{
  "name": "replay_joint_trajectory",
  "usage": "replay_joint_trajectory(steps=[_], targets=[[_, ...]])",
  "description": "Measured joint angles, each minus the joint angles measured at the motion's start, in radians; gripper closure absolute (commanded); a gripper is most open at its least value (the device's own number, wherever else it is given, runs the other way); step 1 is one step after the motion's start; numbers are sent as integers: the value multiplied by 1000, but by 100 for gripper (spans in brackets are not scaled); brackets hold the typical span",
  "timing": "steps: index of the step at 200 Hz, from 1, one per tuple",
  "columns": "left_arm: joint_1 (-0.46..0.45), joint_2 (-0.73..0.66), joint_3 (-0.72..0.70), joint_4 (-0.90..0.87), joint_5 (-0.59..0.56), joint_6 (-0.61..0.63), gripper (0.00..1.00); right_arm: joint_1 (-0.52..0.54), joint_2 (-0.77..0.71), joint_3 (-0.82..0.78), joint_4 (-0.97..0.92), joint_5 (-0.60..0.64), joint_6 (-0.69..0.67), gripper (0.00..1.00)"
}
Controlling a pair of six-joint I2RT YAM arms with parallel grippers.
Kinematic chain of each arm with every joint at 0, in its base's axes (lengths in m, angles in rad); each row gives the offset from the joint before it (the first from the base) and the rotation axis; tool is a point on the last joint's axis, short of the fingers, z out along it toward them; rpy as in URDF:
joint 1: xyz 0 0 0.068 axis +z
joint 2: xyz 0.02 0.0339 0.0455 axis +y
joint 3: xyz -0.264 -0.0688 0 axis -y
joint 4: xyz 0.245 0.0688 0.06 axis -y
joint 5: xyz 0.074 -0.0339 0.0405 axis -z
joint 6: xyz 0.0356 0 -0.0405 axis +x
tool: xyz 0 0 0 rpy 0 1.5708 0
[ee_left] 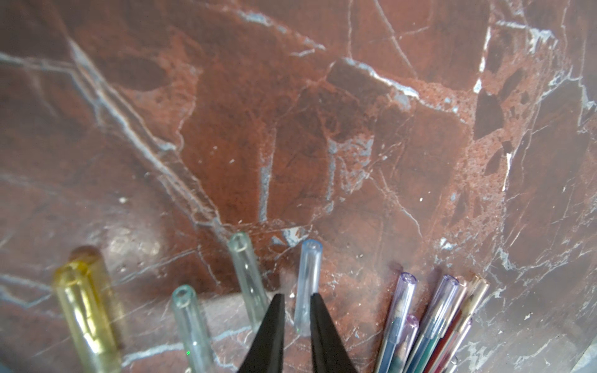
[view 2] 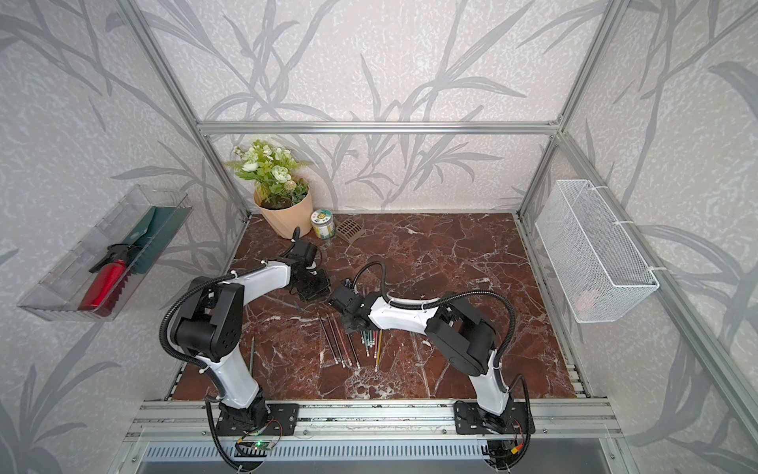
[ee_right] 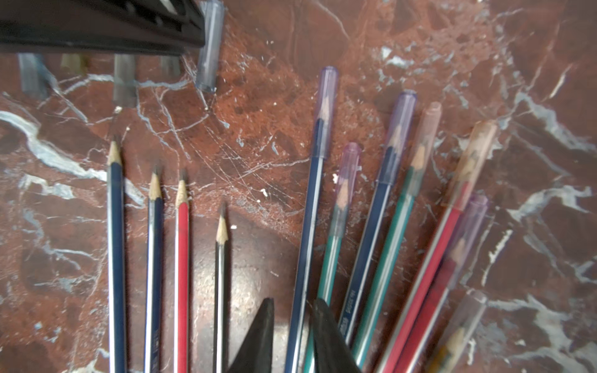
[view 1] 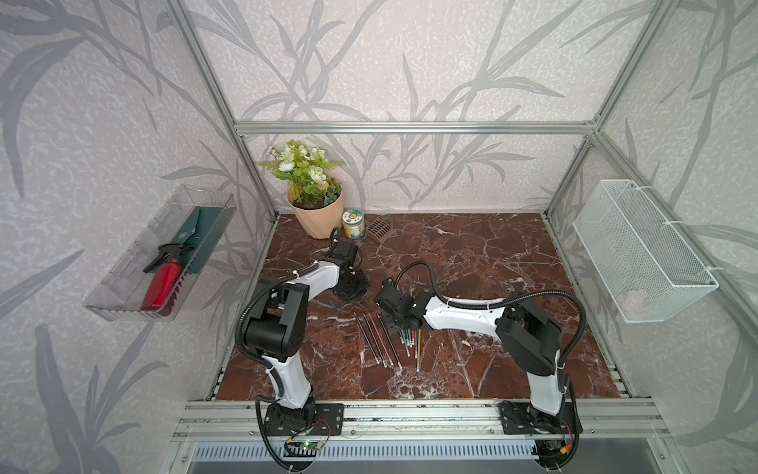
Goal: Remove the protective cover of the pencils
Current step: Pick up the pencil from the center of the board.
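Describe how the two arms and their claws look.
Both the left arm and right arm have glossy white shells between bulky black joints, with ribbed black hoses looping alongside. The left claw and right claw have plain black fingers tapering to points.

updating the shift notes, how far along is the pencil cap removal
Done: four bare pencils, their caps off, one inside the open left gripper. In hand: the right gripper straddles a blue capped pencil, not clamped. To do: about seven capped pencils.
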Motion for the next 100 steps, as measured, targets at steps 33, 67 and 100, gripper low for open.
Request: replay_joint_trajectory(steps=[33, 67, 100], targets=[[0, -16, -5, 2, -1, 0, 79, 0, 28, 15, -16, 0, 0, 76], [0, -29, -12, 7, -3, 0, 79, 0, 47, 31, -31, 0, 0, 77], [0, -56, -33, 16, -3, 0, 79, 0, 68, 53, -40, 0, 0, 77]])
